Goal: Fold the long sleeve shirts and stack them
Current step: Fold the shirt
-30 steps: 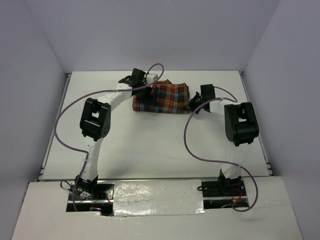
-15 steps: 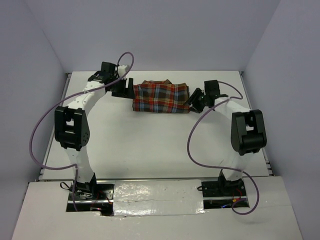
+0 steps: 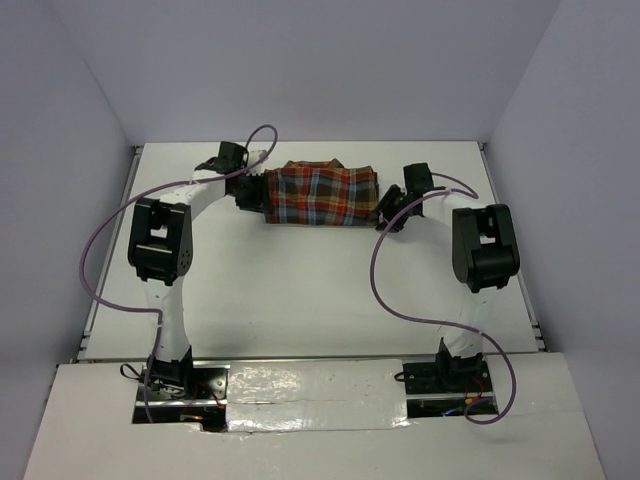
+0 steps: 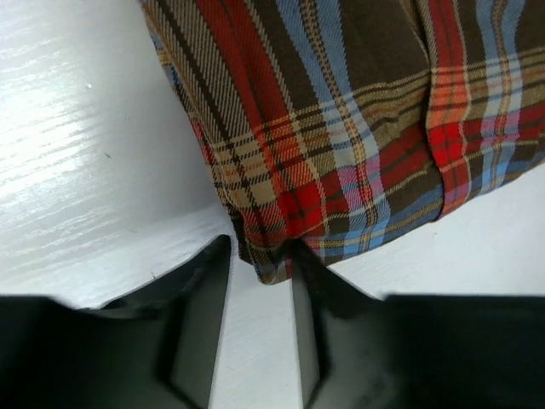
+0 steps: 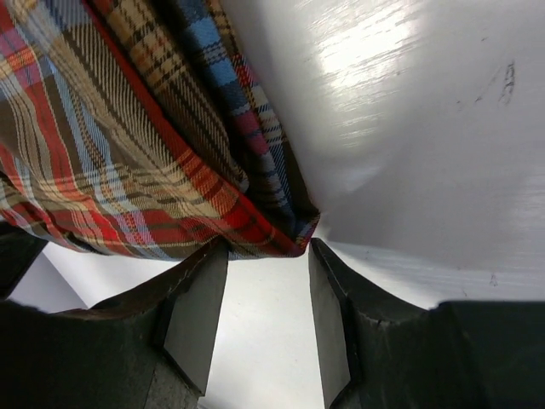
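Left claw (image 3: 252, 190) swung in against shirt (image 3: 320, 195) edge; right claw (image 3: 388, 212) opposite.

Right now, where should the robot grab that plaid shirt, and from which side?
Probably at its two short ends, each arm coming in from its own side. The plaid shirt lies folded into a wide bundle, and a layered corner at each end sits right at that arm's open jaws.

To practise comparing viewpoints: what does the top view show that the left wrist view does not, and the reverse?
Top view only: the whole folded shirt, with the right gripper at its right end. Left wrist view only: the left gripper open, the shirt's corner between its fingers. Both: plaid shirt, white table.
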`<move>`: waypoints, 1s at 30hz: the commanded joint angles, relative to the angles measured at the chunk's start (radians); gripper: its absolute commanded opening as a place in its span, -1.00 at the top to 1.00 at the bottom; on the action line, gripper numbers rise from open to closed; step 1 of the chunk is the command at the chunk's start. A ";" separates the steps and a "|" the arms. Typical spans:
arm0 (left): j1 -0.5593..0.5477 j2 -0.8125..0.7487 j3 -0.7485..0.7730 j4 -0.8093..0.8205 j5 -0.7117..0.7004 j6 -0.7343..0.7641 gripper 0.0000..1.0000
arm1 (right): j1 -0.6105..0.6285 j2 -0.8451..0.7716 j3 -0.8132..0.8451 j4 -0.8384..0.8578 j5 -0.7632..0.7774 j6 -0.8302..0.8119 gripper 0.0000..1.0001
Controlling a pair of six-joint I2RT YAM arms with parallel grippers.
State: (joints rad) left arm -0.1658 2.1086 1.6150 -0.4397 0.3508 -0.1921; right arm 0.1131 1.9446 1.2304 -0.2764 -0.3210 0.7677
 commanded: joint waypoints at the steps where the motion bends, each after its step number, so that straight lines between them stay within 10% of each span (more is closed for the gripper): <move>1: 0.003 0.025 -0.018 0.021 -0.009 -0.010 0.18 | -0.015 0.016 0.014 0.029 0.022 0.028 0.00; 7: 0.003 0.036 -0.053 0.053 0.027 0.008 0.83 | -0.027 0.043 0.004 0.065 -0.013 0.044 1.00; 22: 0.009 -0.263 -0.405 -0.098 0.086 0.239 1.00 | 0.023 -0.234 -0.317 -0.013 -0.081 -0.090 1.00; 24: 0.008 -0.282 -0.421 -0.189 0.103 0.296 0.73 | 0.039 -0.297 -0.391 -0.035 -0.087 -0.090 0.90; 25: 0.008 -0.294 -0.425 -0.244 0.103 0.325 0.12 | 0.048 -0.327 -0.437 -0.035 -0.113 -0.085 0.41; 28: 0.011 -0.334 -0.431 -0.310 0.093 0.379 -0.57 | 0.033 -0.383 -0.495 -0.052 -0.150 -0.088 -0.07; 30: 0.029 -0.358 -0.391 -0.381 0.099 0.402 -0.63 | 0.010 -0.418 -0.488 -0.101 -0.144 -0.122 -0.17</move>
State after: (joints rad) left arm -0.1566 1.8210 1.1870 -0.6682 0.4339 0.1104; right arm 0.1516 1.5875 0.7506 -0.3099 -0.4667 0.6994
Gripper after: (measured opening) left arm 0.798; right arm 0.555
